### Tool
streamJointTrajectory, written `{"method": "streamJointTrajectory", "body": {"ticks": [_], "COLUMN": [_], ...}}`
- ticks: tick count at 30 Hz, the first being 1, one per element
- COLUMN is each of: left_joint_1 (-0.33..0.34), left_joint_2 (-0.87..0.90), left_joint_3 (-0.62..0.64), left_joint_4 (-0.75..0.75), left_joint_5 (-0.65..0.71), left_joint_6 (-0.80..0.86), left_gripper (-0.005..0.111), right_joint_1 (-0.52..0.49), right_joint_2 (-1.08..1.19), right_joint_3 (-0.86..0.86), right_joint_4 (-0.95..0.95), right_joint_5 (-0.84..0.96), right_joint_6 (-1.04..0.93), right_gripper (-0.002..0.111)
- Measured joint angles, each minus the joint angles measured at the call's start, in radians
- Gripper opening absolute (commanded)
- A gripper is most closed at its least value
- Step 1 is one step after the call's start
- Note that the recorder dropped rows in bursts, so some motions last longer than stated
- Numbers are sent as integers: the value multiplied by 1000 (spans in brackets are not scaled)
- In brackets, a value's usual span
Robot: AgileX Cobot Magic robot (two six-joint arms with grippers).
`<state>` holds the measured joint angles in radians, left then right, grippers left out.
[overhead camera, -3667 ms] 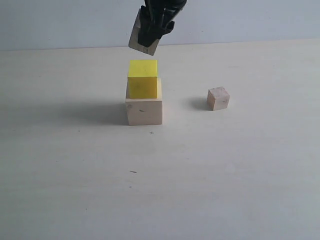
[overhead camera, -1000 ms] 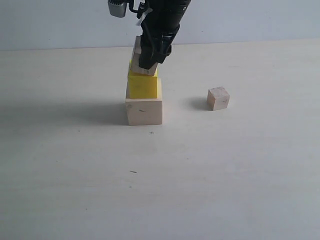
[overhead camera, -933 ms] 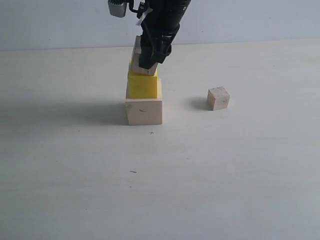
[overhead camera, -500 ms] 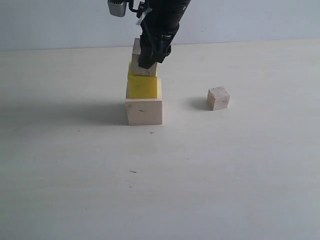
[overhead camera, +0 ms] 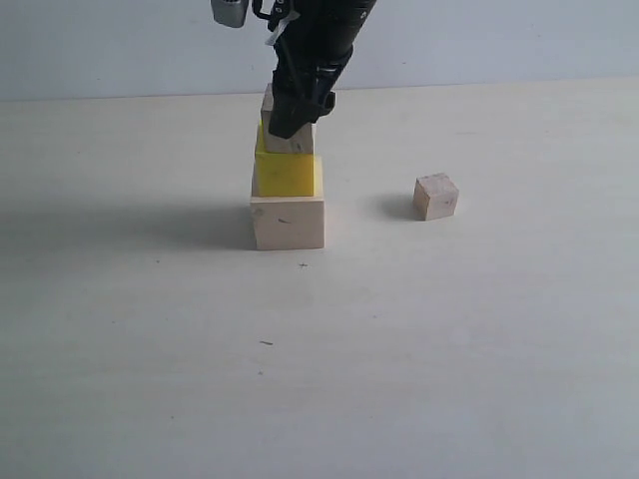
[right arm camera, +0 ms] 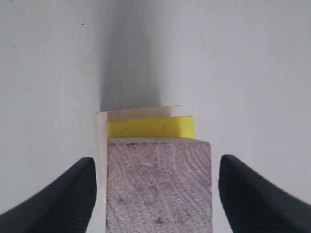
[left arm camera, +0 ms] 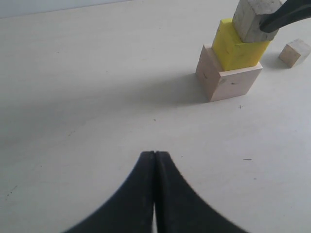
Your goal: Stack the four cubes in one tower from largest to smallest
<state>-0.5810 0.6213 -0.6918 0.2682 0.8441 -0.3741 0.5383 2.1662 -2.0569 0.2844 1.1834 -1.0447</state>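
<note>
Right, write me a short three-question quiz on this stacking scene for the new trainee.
1. Where does the smallest cube rest?
2. True or false: the right gripper is clamped on the medium grainy cube.
3. How many cubes make up the tower? A. two B. three C. four

Key
1. On the table, to the right of the tower in the exterior view and apart from it.
2. False. The right wrist view shows a gap between the cube and each finger.
3. B
</note>
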Motion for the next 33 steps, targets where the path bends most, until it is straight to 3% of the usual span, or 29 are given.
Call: {"method": "streamJointTrajectory", "body": {"ticks": [4,15,33], "left_joint_1": [0,0,0], "left_joint_2": [0,0,0], "left_joint_3": [0,0,0], "left_joint_4": [0,0,0], "left_joint_5": [0,0,0], "left_joint_6": [0,0,0], "left_gripper": [0,0,0], "right_joint_1": [0,0,0], "right_joint_2": [0,0,0], "right_joint_3": [0,0,0], "right_joint_4": [0,0,4], "right_joint_5": [0,0,0], "right_joint_6": [11,16,14], "right_gripper": [65,33,31]}}
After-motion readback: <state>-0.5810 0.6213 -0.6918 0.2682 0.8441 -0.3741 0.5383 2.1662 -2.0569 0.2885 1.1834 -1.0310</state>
